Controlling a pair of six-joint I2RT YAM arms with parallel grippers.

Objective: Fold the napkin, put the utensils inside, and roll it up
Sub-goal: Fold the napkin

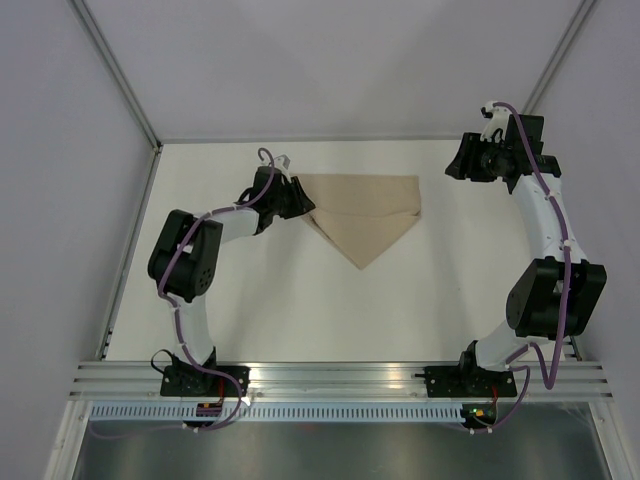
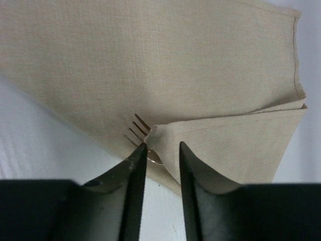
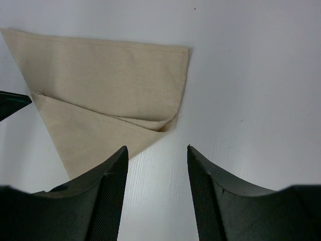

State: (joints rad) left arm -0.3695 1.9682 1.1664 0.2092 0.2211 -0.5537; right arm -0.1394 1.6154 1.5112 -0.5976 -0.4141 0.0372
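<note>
The tan napkin (image 1: 362, 215) lies on the white table, folded to a triangle pointing toward the arms, with a flap folded across it. In the left wrist view the napkin (image 2: 175, 65) fills much of the frame, and the tines of a fork (image 2: 136, 129) stick out from under the flap's corner. The rest of the utensils is hidden under the cloth. My left gripper (image 1: 297, 198) (image 2: 161, 145) is at the napkin's left corner, jaws narrowly apart, with nothing between them. My right gripper (image 1: 457, 165) (image 3: 156, 148) is open and empty over bare table right of the napkin (image 3: 100, 75).
The white table (image 1: 300, 300) is walled by grey panels at the left, back and right. A metal rail (image 1: 340, 375) with both arm bases runs along the near edge. The tip of the left finger (image 3: 12, 103) shows in the right wrist view.
</note>
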